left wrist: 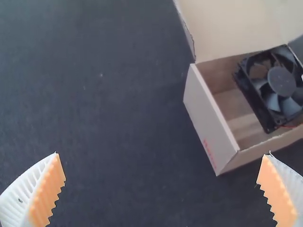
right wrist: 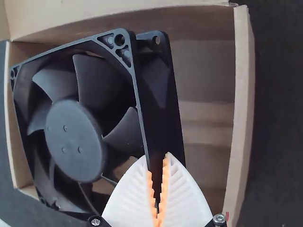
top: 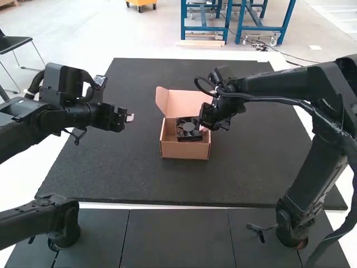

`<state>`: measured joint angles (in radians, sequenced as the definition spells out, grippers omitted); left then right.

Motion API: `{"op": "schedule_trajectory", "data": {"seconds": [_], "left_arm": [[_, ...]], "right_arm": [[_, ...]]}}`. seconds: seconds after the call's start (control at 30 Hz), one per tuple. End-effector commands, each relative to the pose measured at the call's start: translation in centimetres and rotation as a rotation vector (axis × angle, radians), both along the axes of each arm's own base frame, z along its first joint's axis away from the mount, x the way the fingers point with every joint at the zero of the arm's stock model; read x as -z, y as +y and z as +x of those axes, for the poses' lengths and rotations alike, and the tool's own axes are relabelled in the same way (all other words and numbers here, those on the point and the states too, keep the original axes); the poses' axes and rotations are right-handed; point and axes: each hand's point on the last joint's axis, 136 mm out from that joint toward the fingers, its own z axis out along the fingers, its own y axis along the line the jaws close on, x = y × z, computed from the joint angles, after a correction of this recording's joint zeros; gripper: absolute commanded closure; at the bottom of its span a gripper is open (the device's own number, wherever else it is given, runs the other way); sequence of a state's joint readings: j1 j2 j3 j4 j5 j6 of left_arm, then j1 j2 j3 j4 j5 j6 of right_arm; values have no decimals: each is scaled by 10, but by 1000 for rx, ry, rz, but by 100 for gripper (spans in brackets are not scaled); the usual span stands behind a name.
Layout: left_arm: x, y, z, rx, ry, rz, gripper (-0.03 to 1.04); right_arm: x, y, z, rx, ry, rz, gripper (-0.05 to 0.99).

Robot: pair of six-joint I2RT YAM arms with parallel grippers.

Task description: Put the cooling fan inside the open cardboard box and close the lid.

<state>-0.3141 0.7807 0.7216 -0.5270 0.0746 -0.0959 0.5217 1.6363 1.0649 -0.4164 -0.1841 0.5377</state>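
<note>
**Holding the cooling fan [right wrist: 75, 137] in the cardboard box [top: 184, 149] mouth**

The right gripper [right wrist: 158, 163] pinches the frame's edge between its orange pads [right wrist: 152, 184], fan tilted and partly inside. Stiff and light, the frame looks the safe hold; the thin blades seem fragile. The left gripper [top: 127, 118] hangs spread wide above the mat [top: 100, 167] beside the box.

R hand [top: 207, 125] holding fan [top: 188, 128] in open box [top: 184, 151], L hand [top: 128, 117] well apart
</note>
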Motion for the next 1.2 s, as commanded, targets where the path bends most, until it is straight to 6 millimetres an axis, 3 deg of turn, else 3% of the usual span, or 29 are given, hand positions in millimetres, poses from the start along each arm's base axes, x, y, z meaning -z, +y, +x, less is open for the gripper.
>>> {"op": "schedule_trajectory", "data": {"seconds": [0.0, 0.6, 0.83, 1.0, 1.1, 1.17], "left_arm": [[-5, 3, -1, -19, -18, -16, 5], [-5, 2, 0, -26, -17, -30, 5], [-5, 2, 0, -25, -17, -30, 5], [-6, 2, 1, -26, -23, -32, 5], [-6, 2, 1, -28, -26, -33, 5], [-8, 2, 2, -29, -30, -38, 5]], "right_arm": [[-3, 10, -4, -34, -7, 18, 96], [12, 27, -10, -79, 19, 17, 96], [6, 27, -4, -88, -2, 21, 72], [0, 30, 0, -106, -26, 23, 63], [-11, 35, 6, -122, -57, 31, 42], [-20, 39, 10, -136, -75, 47, 36]]}}
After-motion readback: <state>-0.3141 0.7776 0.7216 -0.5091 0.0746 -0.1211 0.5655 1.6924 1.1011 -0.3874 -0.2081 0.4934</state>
